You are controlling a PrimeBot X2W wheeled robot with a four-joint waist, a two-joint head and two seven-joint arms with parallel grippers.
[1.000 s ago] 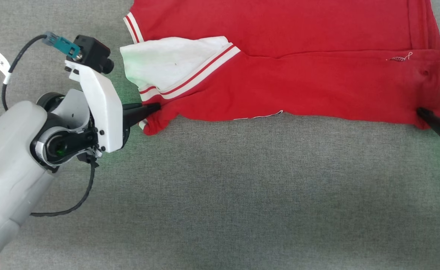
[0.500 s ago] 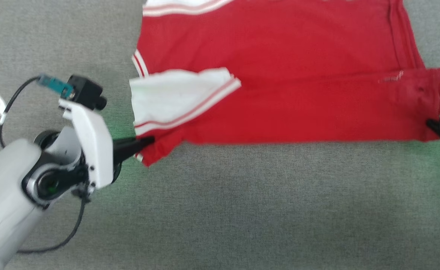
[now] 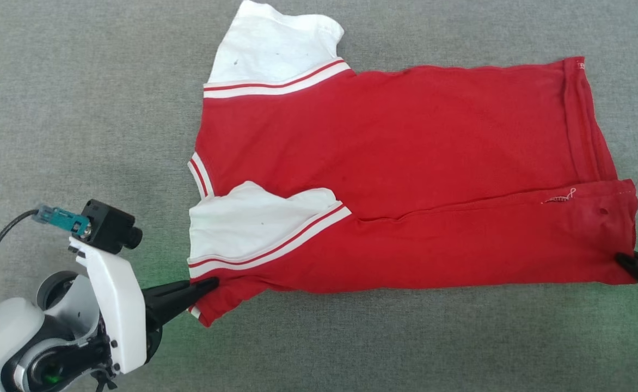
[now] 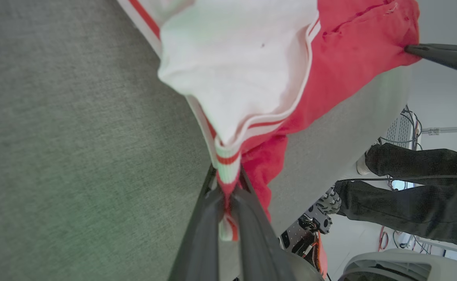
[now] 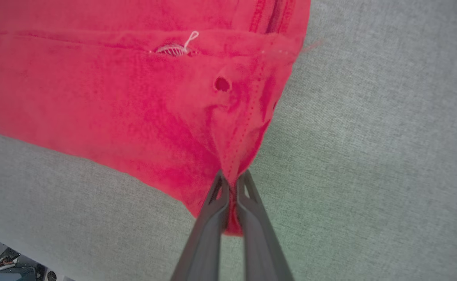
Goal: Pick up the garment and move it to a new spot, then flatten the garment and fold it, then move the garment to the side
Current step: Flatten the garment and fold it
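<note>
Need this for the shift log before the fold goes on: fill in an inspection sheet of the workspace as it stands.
Surface: grey cloth-covered table, flat.
Job's things: garment spread out, near edge folded over, one white sleeve lying on top; small hole near the hem corner.
Clutter: nothing seen.
Tools: left tool shut on the garment's striped trim; right tool shut on its hem corner.
Cables: black cable with a white tag at the left wrist.
Surroundings: person's legs and floor wiring beside the table.
</note>
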